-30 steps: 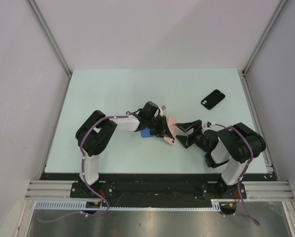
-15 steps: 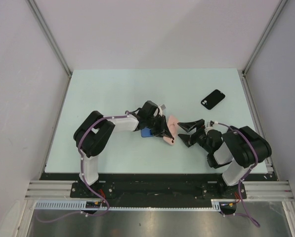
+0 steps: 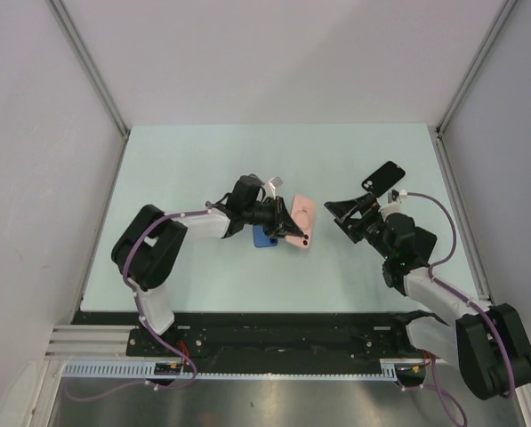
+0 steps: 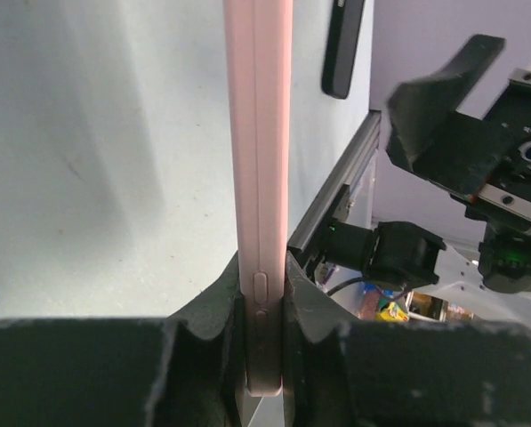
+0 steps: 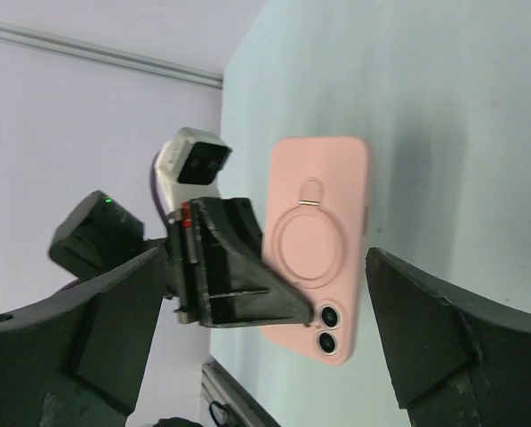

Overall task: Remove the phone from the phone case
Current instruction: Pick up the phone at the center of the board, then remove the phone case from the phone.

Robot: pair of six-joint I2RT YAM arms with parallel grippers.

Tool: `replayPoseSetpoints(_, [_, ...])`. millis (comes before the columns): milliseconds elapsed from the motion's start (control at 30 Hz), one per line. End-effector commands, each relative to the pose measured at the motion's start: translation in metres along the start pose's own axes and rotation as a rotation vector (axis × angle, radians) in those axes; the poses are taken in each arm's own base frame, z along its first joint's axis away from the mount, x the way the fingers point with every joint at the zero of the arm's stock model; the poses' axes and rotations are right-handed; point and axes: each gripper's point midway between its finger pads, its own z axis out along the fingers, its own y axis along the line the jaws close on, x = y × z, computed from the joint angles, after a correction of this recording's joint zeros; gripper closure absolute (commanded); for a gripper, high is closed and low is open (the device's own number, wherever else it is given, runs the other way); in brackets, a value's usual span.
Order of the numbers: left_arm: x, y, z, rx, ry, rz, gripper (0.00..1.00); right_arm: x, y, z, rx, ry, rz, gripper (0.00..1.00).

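Observation:
The pink phone case (image 3: 302,222) is tilted in the air above the table's middle, and my left gripper (image 3: 283,224) is shut on it. In the left wrist view the case (image 4: 258,133) runs edge-on up from between the jaws of the left gripper (image 4: 263,280), side buttons showing. In the right wrist view its back (image 5: 317,240) faces me, with a ring holder. Two lenses of the phone (image 5: 325,327) show through the case's cutout. My right gripper (image 3: 354,213) hangs open to the right of the case, apart from it; seen from the right wrist, the right gripper (image 5: 267,267) holds nothing between its fingers.
A black phone-shaped item (image 3: 383,179) lies flat at the back right, behind the right gripper, and the left wrist view shows this black item (image 4: 343,44) too. A small blue object (image 3: 265,237) lies on the table under the left gripper. Rails and grey walls border the table.
The right arm has swung out to the right and its open gripper has drawn back from the case. The left gripper shifted slightly left with the pink case and turned its back more upward.

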Motion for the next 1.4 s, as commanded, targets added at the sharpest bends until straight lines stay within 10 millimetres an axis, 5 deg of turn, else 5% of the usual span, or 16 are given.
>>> replayPoseSetpoints(0, [-0.007,-0.069,-0.022,0.224,-0.028,0.132,1.0,0.006,-0.017,-0.001,0.07,0.058,-0.065,0.02])
replayPoseSetpoints(500, [0.005,-0.085,-0.043,0.294,-0.034,0.159,1.0,0.024,0.032,0.031,-0.233,0.207,0.02,0.18])
replayPoseSetpoints(933, [0.009,-0.099,-0.052,0.367,-0.025,0.174,1.0,0.028,0.049,0.036,-0.367,0.225,0.086,0.64])
replayPoseSetpoints(1033, [0.009,-0.103,-0.055,0.385,-0.028,0.177,1.0,0.029,0.048,0.036,-0.375,0.229,0.096,0.61])
replayPoseSetpoints(1100, [0.005,-0.103,-0.056,0.371,-0.05,0.177,1.0,0.029,0.046,0.037,-0.366,0.231,0.09,0.38])
replayPoseSetpoints(1200, [-0.007,-0.081,-0.05,0.21,-0.103,0.177,1.0,0.033,0.027,0.042,-0.262,0.236,0.086,0.19])
replayPoseSetpoints(1233, [-0.006,-0.067,-0.05,0.112,-0.085,0.191,1.0,0.026,0.031,0.041,-0.25,0.195,0.02,0.18])
replayPoseSetpoints(1333, [-0.017,-0.048,-0.056,-0.059,-0.129,0.222,1.0,0.026,-0.01,0.042,0.048,0.179,-0.075,0.13])
replayPoseSetpoints(1367, [-0.018,-0.046,-0.057,-0.083,-0.133,0.226,1.0,0.018,0.0,0.045,0.058,0.151,-0.112,0.12])
